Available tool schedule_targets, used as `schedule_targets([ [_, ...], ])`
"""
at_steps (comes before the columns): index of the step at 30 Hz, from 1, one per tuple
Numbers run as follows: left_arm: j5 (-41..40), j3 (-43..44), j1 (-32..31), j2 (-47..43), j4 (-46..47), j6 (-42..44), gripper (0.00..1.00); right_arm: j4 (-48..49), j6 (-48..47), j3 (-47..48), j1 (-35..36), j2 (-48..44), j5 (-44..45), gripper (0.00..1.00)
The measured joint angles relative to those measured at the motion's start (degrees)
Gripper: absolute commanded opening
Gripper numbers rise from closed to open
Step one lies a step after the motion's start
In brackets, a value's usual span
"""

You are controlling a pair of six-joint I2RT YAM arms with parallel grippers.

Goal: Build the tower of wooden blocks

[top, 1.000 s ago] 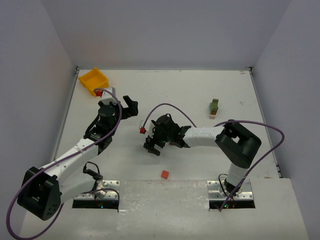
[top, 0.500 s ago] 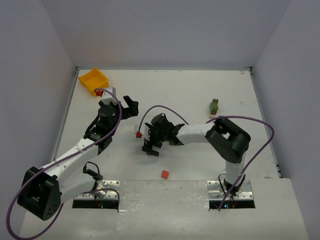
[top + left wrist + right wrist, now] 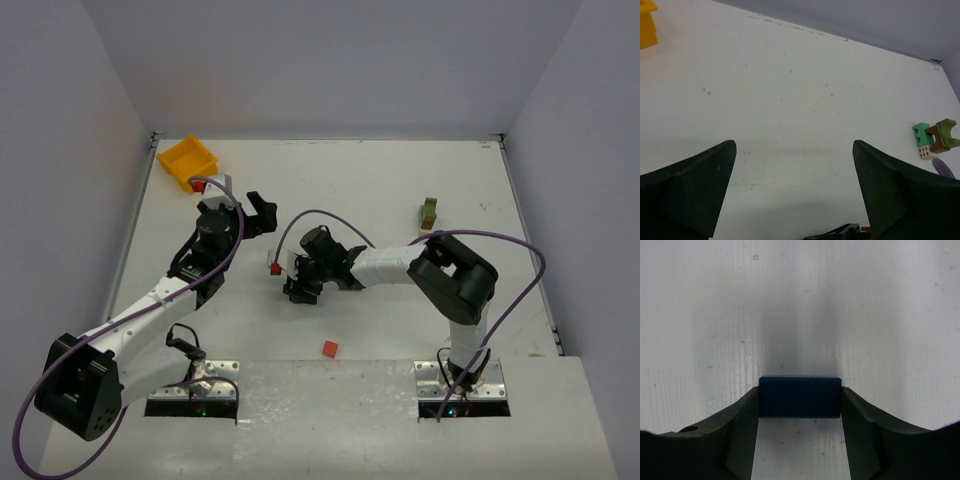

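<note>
The right gripper is clamped on a blue block. In the right wrist view, at lower centre, the two dark fingers press flush against the block's two short ends. The block is seen with the white table as its background. I cannot tell whether it has left the surface yet. Taking it end to end across its long axis leaves its broad faces free, which should let it be set down flat on another block.

In the overhead view this grip sits just left of centre, with the right arm folded back towards the middle of the table to reach it.

The wood block tower stands well apart, at centre right of the overhead view. It is a short stack with green at the top and a pale block at its base. The left wrist view shows it at the far right with a green arch and a brown piece.

The left gripper hangs above bare table with its jaws wide apart and nothing between them, probably kept out of the way.

A loose orange-red block lies near the bottom centre, and a yellow bin sits at upper left.

The carry to the tower looks like the step at hand.
</note>
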Motion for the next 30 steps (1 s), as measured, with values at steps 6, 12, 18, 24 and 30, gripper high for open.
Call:
schedule_targets([
  [6, 0.0, 0.0, 0.0, 0.0, 0.0, 0.0, 1.00, 0.6, 0.2, -0.8, 0.0, -0.8, 0.0, 0.34],
  [12, 0.0, -0.2, 0.0, -0.1, 0.3, 0.1, 1.00, -4.5, -5.1, -1.0, -3.8, -7.2, -2.6, 0.32],
  [18, -0.5, -0.3, 0.0, 0.2, 0.9, 0.5, 1.00, -12.0, -12.7, 6.0, -19.7, -12.9, -8.7, 0.33],
  [24, -2.8, -0.1, 0.0, 3.5, 1.3, 1.2, 1.00, -24.5, -23.8, 14.8, -36.2, -14.6, -15.8, 0.38],
  [30, -5.1, 1.8, 0.0, 8.9, 0.9, 1.7, 1.00, -39.1, -36.3, 16.0, -50.6, -15.2, -21.1, 0.39],
])
